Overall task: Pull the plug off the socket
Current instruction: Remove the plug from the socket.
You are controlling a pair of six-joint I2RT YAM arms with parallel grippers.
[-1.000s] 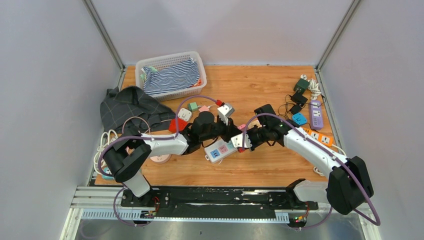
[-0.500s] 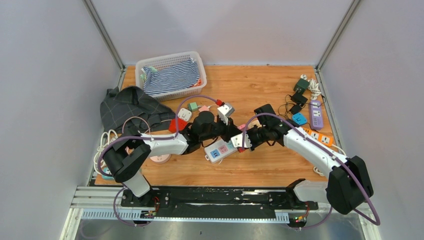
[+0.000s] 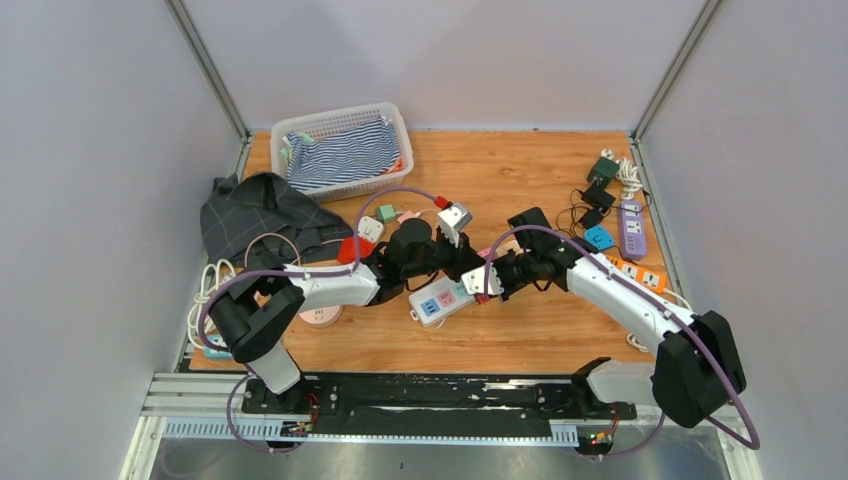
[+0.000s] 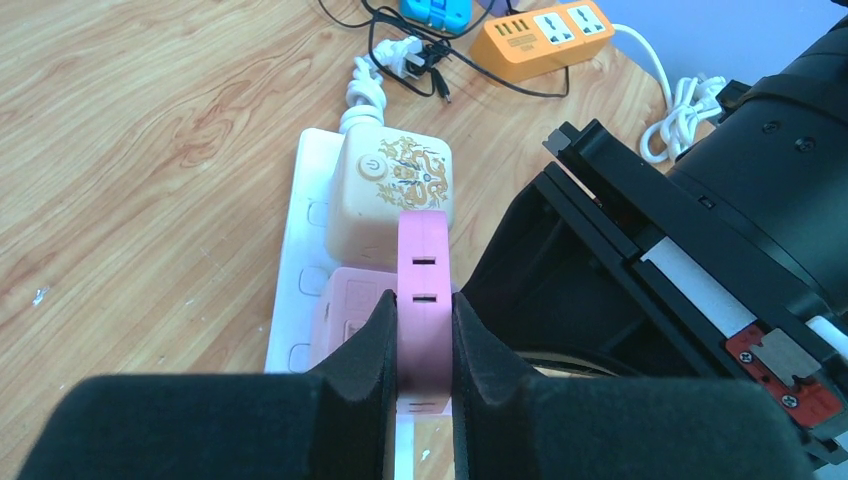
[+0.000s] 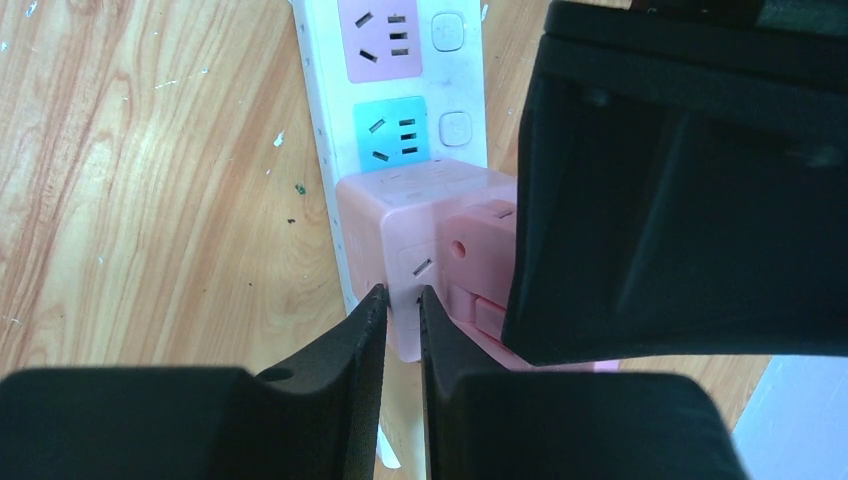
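Observation:
A white power strip lies mid-table, also in the left wrist view and the right wrist view. A pink cube adapter and a cream adapter sit in it. My left gripper is shut on a flat pink plug that stands on the cube; the plug also shows in the right wrist view. My right gripper is shut, with only a thin gap, its tips at the cube's near corner.
A white basket with striped cloth stands at the back left, with a dark cloth in front of it. Orange and purple power strips and black chargers lie at the right. A red adapter sits by the left arm.
My left wrist has shifted slightly, still shut on the pink plug. The right arm has hardly moved.

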